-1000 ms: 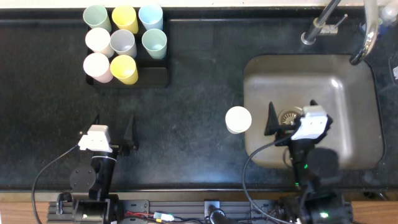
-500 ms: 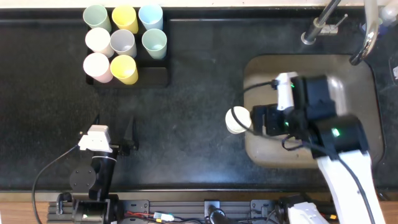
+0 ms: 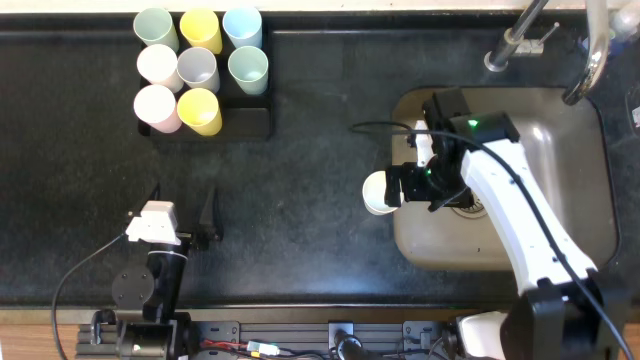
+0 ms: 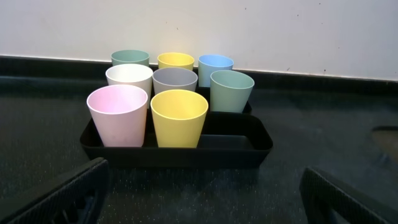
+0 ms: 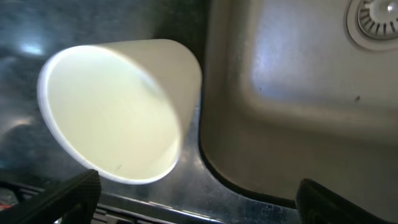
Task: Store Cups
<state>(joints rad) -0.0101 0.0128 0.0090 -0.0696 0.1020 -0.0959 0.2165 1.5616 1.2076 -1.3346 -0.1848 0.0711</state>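
Observation:
A white cup (image 3: pixel 377 192) stands on the dark counter, right at the sink's left rim. My right gripper (image 3: pixel 398 187) hangs over it from the sink side, open; in the right wrist view the white cup (image 5: pixel 118 112) shows its mouth between and beyond the spread fingertips (image 5: pixel 68 196). At the counter's far left, a black tray (image 3: pixel 248 123) holds several pastel cups (image 3: pixel 199 110), with one corner slot bare. My left gripper (image 3: pixel 180 213) rests open near the front edge, facing the tray (image 4: pixel 236 140) and its cups (image 4: pixel 179 117), holding nothing.
The steel sink (image 3: pixel 520 120) fills the right side, its drain (image 5: pixel 373 18) near the right arm. A tap (image 3: pixel 520 35) stands behind it. Dark counter stretches between tray and white cup.
The right arm came down and leftward over the sink to the white cup at the sink's left rim. The cup stays in place. The left arm has not moved.

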